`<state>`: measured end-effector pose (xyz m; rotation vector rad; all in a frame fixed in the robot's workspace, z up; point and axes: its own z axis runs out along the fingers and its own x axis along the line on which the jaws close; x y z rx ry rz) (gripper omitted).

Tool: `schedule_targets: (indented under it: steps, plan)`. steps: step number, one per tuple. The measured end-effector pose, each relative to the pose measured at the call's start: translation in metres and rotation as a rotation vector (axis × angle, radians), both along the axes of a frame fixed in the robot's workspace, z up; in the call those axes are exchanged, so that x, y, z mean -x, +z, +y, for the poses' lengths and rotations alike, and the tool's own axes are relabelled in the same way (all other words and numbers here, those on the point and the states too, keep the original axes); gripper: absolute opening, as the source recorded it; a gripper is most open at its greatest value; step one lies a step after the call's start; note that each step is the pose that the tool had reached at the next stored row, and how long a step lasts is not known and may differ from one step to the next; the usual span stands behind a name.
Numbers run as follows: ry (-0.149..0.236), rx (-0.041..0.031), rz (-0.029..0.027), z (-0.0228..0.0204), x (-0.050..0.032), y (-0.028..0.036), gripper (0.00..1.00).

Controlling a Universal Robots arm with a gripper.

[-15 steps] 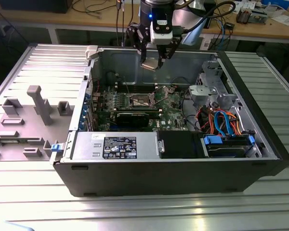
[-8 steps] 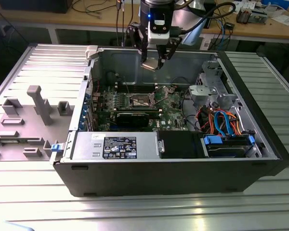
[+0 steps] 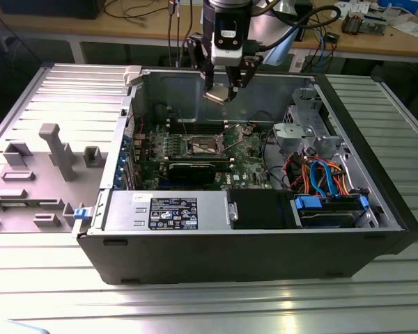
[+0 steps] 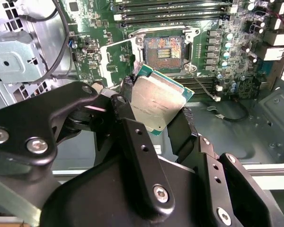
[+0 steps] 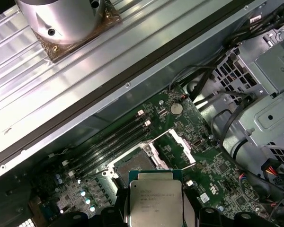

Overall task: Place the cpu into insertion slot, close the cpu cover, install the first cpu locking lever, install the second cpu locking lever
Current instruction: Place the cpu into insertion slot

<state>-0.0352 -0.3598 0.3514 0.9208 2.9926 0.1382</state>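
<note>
At the exterior view's left, grey holders [image 3: 52, 156] sit on the worktop [image 3: 195, 306]. In the middle, the claw [image 3: 226, 87] pinches the cpu [image 4: 156, 101] by its edges, up in the air. The insertion slot [image 3: 205, 145] lies bare at 6 o'clock from it, and the cpu cover [image 3: 240, 131] is tipped open. Nothing is placed, shut or locked yet. At 4 o'clock, a metal cage [image 3: 303, 129] and coloured wires [image 3: 320, 174] crowd close.

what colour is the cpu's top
The cpu top is silver-grey, clearest in the second wrist view.
</note>
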Motion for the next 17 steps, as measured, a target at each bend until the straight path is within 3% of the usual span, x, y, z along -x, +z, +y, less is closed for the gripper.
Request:
schedule_targets:
  steps: [5,17]
  plan:
    - [-0.058,0.0,0.0001,-0.0001,0.0,-0.0008,0.55]
    - [-0.063,-0.0003,-0.0001,-0.0001,0.0001,-0.001,0.55]
